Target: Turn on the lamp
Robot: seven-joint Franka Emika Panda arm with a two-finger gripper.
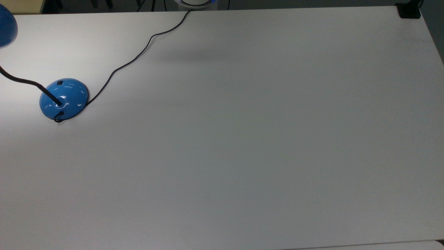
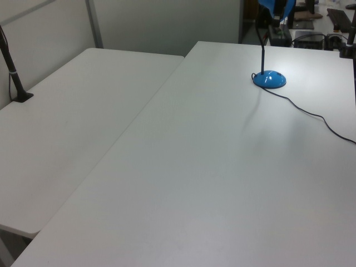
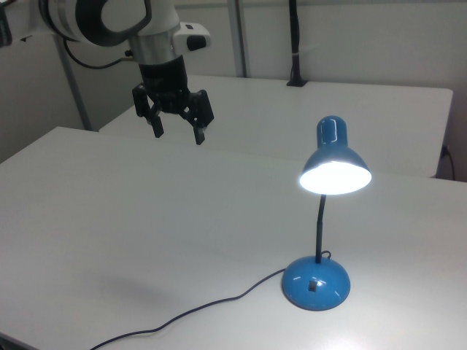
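Observation:
The lamp stands on the white table (image 1: 263, 139), and its blue shade (image 3: 334, 164) glows brightly on the underside in the right view. Its glossy blue base (image 3: 316, 283) carries a small black switch (image 3: 312, 285). In the top view the base (image 1: 63, 98) sits at the top view's left, with the switch (image 1: 60, 83) on its far side, the shade (image 1: 6, 29) at the left edge and the cord (image 1: 131, 60) running to the far edge. In the left view the base (image 2: 270, 79) is far back. My gripper (image 3: 178, 134) hangs open and holds nothing, high above the table and well to the right view's left of the lamp.
A second white table (image 2: 67, 111) adjoins this one on the left view's left, with a black clamped post (image 2: 14, 72) at its edge. A black clamp (image 1: 409, 10) sits on the table corner at the top view's upper right. Another black post (image 3: 294, 44) stands behind in the right view.

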